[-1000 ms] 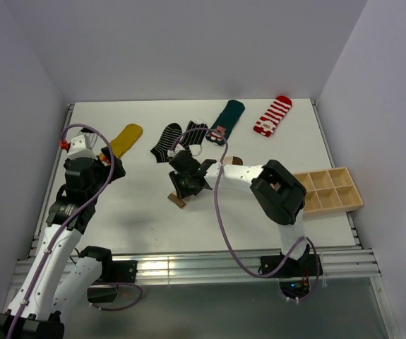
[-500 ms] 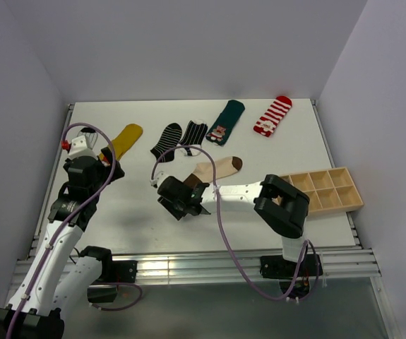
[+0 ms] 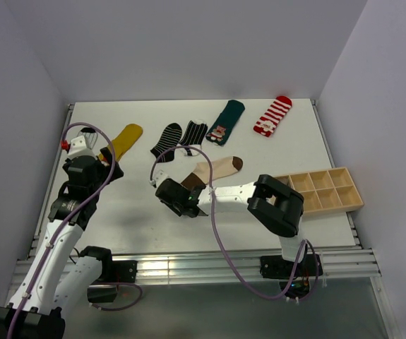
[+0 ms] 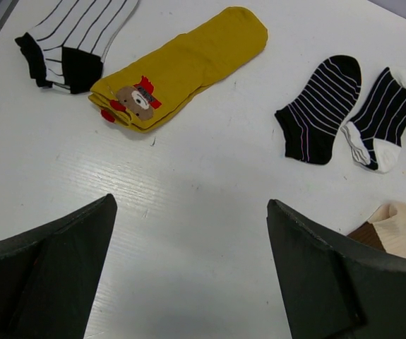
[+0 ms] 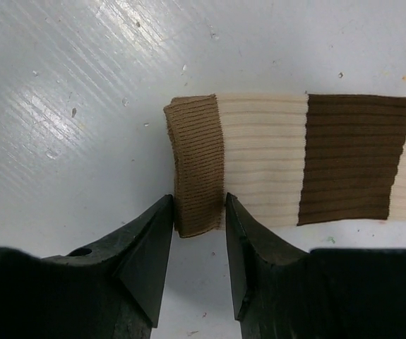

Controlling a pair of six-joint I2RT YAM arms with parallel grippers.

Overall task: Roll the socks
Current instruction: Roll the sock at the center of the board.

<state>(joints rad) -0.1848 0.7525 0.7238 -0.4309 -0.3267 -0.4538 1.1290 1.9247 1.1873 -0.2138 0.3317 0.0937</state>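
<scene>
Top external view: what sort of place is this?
Probably a robot lab test cell, not a home: blank walls box in a white table, both arms bolt to an aluminium rail, and socks lie spread out.

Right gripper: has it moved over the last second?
Yes. The right gripper has come nearer the table's front edge, away from the black striped sock.
</scene>
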